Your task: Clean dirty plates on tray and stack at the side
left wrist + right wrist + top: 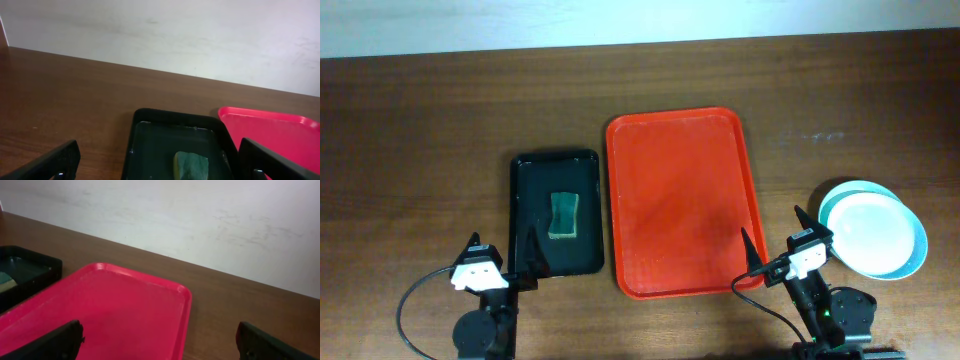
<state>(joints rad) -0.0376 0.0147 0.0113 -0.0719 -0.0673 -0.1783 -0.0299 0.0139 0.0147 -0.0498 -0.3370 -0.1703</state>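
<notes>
Overhead: stacked plates (873, 232) sit on counter (420, 120), right of the red-orange tray (682, 205). Right hand (772, 220), between tray and stack, is wide open and holds nothing. Left hand (505, 245), also wide open and holding nothing, is by black tray (520, 165) holding sponge (563, 215).

A: Is there any writing to read here?
B: None. The red tray (680, 200) is plain, with no label or brand on it.
A: And the black tray (555, 158), or the sponge (563, 216) in it?
B: Both are unmarked, as far as can be made out.
A: The plates (872, 228)?
B: No print or number on them. The table (420, 120) and the wall (200, 35) show only faint scuffs, no signs.
</notes>
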